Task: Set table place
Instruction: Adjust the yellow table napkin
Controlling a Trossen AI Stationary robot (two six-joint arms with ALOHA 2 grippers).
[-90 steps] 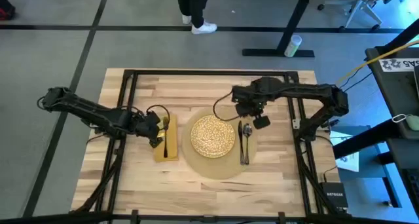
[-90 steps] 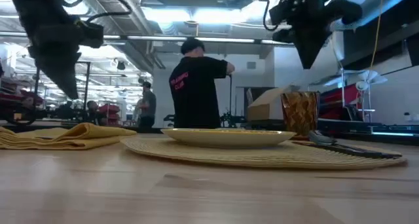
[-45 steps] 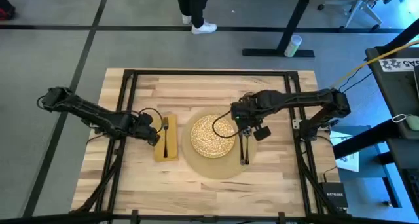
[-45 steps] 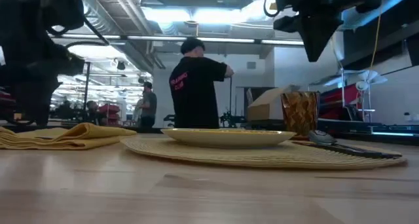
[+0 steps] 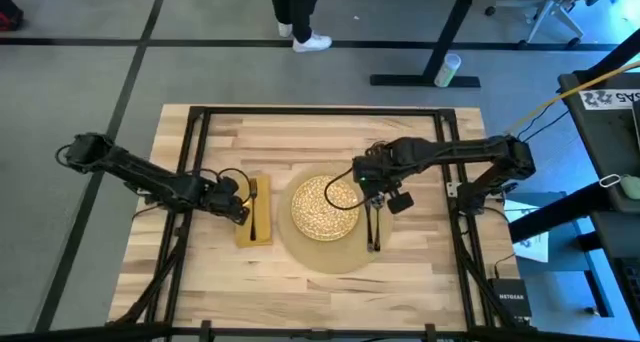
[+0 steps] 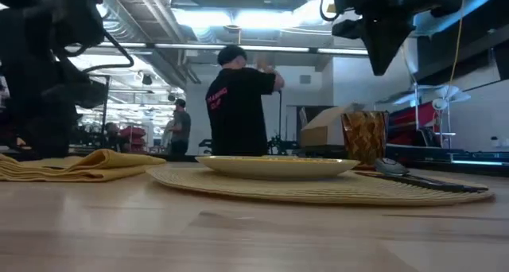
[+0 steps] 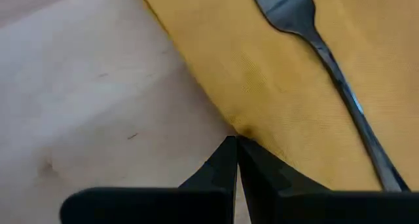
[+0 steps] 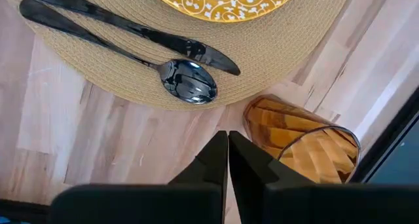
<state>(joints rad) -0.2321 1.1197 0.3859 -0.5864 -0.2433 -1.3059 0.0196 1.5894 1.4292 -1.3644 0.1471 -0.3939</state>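
Mustard cloth fills about half of the left wrist view: the left gripper point(image 7: 236, 149) has its jaws pressed together, their tips at the edge of the napkin point(image 7: 275, 73), which lies flat on the wooden bench point(image 5: 300, 132) just beside the placemat point(image 5: 325, 254). Whether a sliver of cloth is caught between them I cannot tell; they look closed on nothing. The fork point(image 7: 327, 60) lies along the napkin, untouched.

The right gripper point(image 8: 227, 145) also has its jaws pressed together and empty, hanging above the bare bench just off the placemat's rim, on the side away from the napkin. The amber glass point(image 8: 304, 142) stands upright just beside the placemat there, while the spoon point(image 8: 131, 57) and knife point(image 8: 131, 31) lie side by side on the placemat next to the yellow plate point(image 5: 325, 206), which sits at the placemat's middle.

Every piece appears to be in position, so the step in hand looks like a final tidy of the napkin. The next move probably calls for both arms lifting clear without dragging the cloth or brushing the glass.
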